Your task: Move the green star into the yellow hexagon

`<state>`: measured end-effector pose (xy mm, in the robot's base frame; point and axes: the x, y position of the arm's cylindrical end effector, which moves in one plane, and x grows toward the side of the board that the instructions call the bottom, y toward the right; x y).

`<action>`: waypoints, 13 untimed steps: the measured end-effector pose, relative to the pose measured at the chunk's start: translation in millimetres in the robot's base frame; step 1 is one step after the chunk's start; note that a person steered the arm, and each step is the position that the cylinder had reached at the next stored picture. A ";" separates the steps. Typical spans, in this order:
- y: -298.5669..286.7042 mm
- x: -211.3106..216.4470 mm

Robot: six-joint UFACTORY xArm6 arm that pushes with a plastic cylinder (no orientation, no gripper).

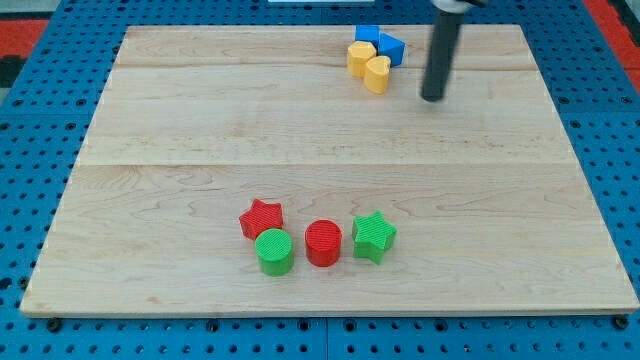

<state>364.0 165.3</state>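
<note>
The green star lies near the view's bottom, right of centre, at the right end of a cluster. The yellow hexagon sits near the view's top, touching a yellow heart-like block. My tip is moving over the board, to the right of the yellow blocks, far above the green star and apart from every block.
A red cylinder stands just left of the green star, then a green cylinder and a red star. Two blue blocks sit behind the yellow ones. The wooden board lies on a blue pegboard.
</note>
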 end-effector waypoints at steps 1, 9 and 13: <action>30.6 110.6; -213.6 90.1; -198.3 13.2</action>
<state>377.2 -32.9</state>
